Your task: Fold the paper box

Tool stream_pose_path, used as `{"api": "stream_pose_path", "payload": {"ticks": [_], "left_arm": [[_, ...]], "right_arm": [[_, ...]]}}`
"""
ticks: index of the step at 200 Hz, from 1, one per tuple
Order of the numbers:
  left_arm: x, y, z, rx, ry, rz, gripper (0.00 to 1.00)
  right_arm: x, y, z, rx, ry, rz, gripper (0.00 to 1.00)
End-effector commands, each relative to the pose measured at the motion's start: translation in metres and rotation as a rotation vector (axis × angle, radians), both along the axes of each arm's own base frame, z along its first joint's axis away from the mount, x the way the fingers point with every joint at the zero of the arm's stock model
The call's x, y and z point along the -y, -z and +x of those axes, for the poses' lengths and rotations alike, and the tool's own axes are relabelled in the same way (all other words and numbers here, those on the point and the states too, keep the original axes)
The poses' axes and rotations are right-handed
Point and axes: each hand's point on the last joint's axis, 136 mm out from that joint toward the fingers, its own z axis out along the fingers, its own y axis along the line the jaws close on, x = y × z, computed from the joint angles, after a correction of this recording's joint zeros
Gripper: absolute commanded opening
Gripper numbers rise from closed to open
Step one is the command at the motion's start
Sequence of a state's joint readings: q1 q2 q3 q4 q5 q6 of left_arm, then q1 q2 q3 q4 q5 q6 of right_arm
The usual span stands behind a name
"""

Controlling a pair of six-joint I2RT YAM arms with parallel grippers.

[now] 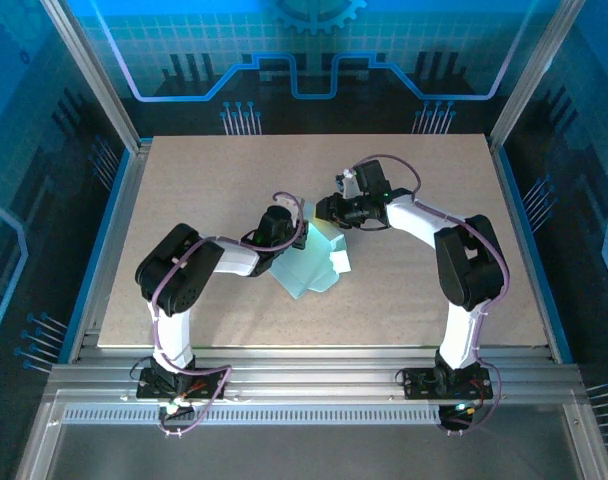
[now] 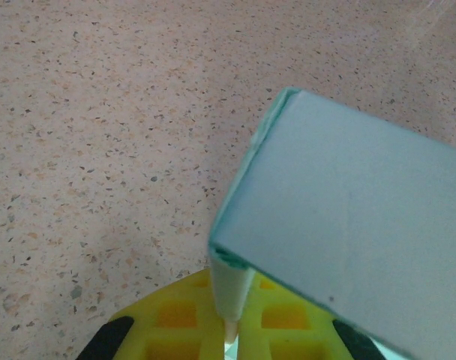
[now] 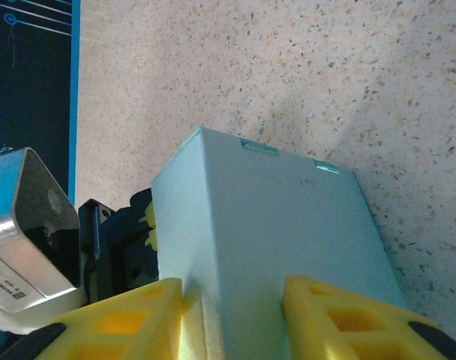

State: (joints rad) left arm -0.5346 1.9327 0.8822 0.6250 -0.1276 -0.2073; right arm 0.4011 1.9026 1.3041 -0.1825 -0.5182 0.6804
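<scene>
A: Where is the box sitting?
B: The box (image 1: 309,262) is resting around the middle of the table (image 1: 184,180), its far end seemingly tilting up off the surface.
A: Who is holding it?
B: The left gripper (image 2: 229,330) is pinching one thin wall edge, jaws clamped on the card. The right gripper (image 3: 232,300) is grasping a folded corner, a finger pressing each side.
A: How far along is it looking?
B: Partway, I'm judging. Walls are standing up into corners in both wrist views, but from above, flaps (image 1: 336,262) are lying spread on the near side. Those are waiting to be raised and tucked.
</scene>
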Motion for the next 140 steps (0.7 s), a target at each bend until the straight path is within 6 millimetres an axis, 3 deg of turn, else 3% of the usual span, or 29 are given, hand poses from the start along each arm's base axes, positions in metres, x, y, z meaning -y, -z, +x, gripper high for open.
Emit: {"api": "stream_pose_path", "payload": {"ticks": [1, 61, 111, 140], "left_arm": [[0.026, -0.019, -0.009, 0.043, 0.092, -0.012, 0.00], [0.009, -0.028, -0.027, 0.064, 0.117, 0.091, 0.00], [0.003, -0.025, -0.029, 0.035, 0.105, 0.090, 0.00], [0.001, -0.019, -0.026, 0.035, 0.086, 0.087, 0.00]], "right_arm": [[-0.027, 0.005, -0.054, -0.150, -0.153, 0.051, 0.42], [0.000, -0.057, -0.023, 0.067, -0.141, 0.002, 0.65], [0.062, -0.093, -0.010, 0.233, -0.022, -0.006, 0.70], [0.092, -0.103, -0.021, 0.296, 0.001, -0.012, 0.69]]}}
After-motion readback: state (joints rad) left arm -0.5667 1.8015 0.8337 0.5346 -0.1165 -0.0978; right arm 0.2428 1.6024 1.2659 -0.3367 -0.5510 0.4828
